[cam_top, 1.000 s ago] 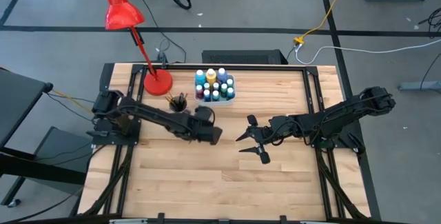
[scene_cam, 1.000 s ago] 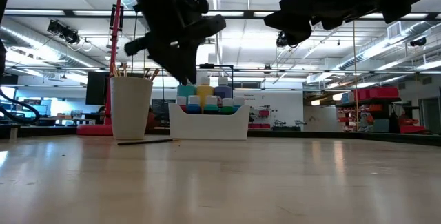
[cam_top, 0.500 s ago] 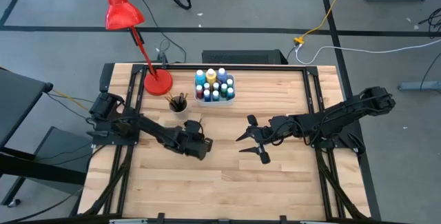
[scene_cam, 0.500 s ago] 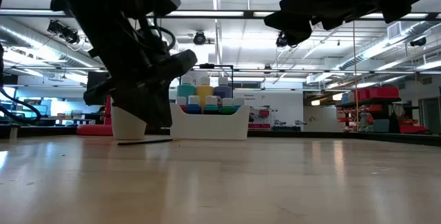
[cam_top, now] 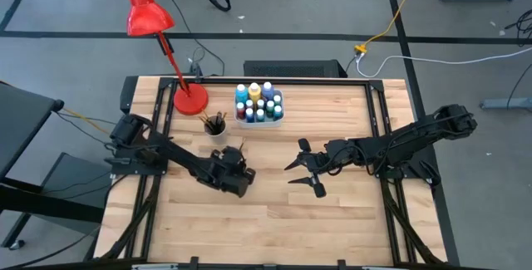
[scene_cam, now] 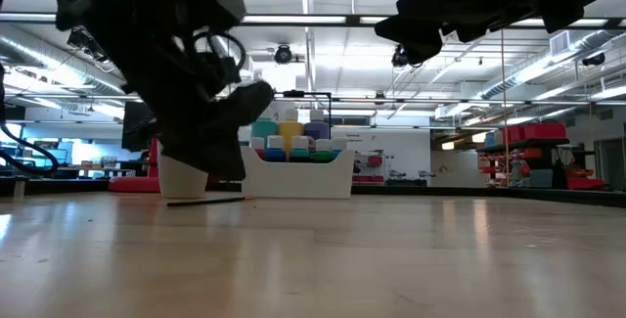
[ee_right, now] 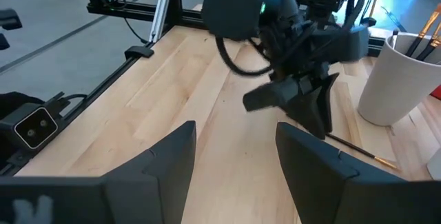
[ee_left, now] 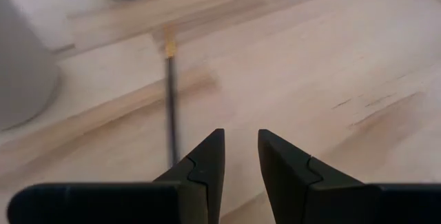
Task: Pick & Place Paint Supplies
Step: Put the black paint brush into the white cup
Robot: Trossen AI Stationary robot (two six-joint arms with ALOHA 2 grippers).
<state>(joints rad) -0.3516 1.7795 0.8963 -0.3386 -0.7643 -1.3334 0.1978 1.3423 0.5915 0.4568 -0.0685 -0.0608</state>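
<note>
A loose paintbrush [ee_left: 171, 103] lies flat on the table [cam_top: 332, 220], just in front of the white cup [ee_right: 398, 79] that already stands full of brushes. It looks like a thin, stiff, very light stick — dark along the handle with a pale yellowish tip at the far end. Lying flush on the wood, it will likely roll or skid if one finger touches it first, and it gives little height to grip. The best hold is probably across the handle near its middle, fingers straddling it square so it lifts level rather than tipping.

The left gripper [ee_left: 238, 156] hangs low over the table with the near end of the brush just beside one finger [ee_left: 207, 162]; its fingers stand a narrow gap apart and hold nothing — the brush is outside that gap, not between them.

To the right of the cup sits the white tray [cam_top: 259, 116] packed with small paint bottles [cam_top: 258, 101].

The right gripper [cam_top: 309, 169] waits above the middle of the table, fingers partly open and empty.
</note>
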